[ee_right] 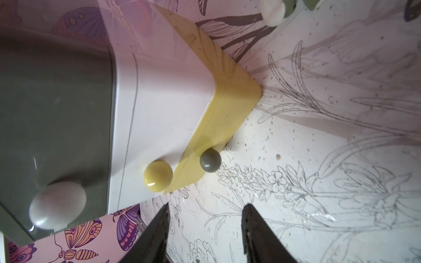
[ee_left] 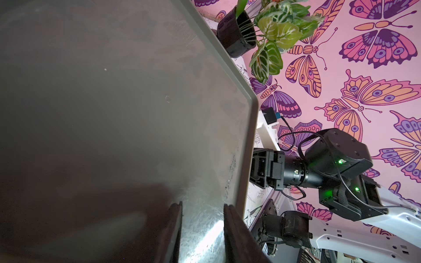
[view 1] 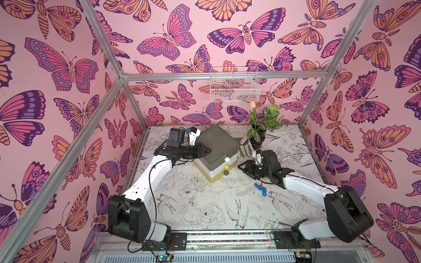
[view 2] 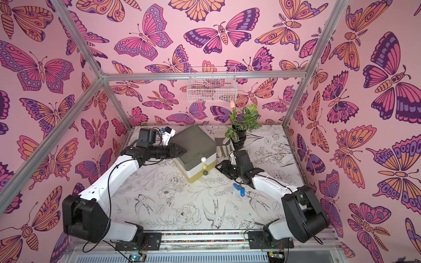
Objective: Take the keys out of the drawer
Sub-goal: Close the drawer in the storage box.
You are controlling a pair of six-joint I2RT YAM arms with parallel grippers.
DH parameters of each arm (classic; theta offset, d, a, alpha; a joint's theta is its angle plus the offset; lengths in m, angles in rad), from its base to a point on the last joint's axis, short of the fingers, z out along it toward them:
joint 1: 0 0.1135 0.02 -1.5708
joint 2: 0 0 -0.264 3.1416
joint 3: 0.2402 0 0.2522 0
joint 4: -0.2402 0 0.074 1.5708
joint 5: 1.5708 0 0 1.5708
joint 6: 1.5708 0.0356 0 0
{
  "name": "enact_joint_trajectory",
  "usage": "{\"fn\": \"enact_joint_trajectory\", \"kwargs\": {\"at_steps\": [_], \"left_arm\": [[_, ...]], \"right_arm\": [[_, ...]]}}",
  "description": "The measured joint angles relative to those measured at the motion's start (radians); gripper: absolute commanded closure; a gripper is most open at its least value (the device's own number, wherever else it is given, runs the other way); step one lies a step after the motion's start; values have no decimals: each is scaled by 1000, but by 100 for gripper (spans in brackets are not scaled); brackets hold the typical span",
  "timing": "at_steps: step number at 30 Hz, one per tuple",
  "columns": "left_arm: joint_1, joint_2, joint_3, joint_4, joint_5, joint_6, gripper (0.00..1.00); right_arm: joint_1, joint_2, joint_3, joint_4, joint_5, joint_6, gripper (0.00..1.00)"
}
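Left gripper (view 1: 206,150) sits on the grey lid (view 1: 217,141) of the small drawer unit (view 1: 222,169). Its fingers (ee_left: 232,227) touch or nearly touch the lid top near one edge. The jaws are about a third open, lid surface shows between them, nothing gripped.

Right gripper (ee_right: 205,206) is low over the table (view 1: 205,205), just beside the unit's front, pointing at the knobs. Jaws are about half spread and empty, touching nothing. The grey knob (ee_right: 210,162) and yellow knob (ee_right: 157,175) are close ahead of the tips, the white knob (ee_right: 58,206) off to one side.

All three drawers look pushed in.

The keys (view 1: 260,189) lie on the table outside the unit, just beside the right forearm, well behind its jaws. Only blue tags can be made out in both top views.

Writing: a faint mark on the lid's front lip (view 1: 219,156), too small to read. No brand is legible anywhere.
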Motion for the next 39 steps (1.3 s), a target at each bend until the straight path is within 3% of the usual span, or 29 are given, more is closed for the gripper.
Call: {"fn": "enact_joint_trajectory", "kwargs": {"at_steps": [10, 25, 39], "left_arm": [[1, -32, -23, -5, 3, -2, 63], [1, -42, -34, -5, 21, -3, 63], [1, -42, -34, -6, 25, -3, 63]], "right_arm": [[60, -12, -80, 19, -66, 1, 45], [124, 244, -42, 220, -117, 48, 46], [124, 367, 60, 293, -131, 50, 47]]}}
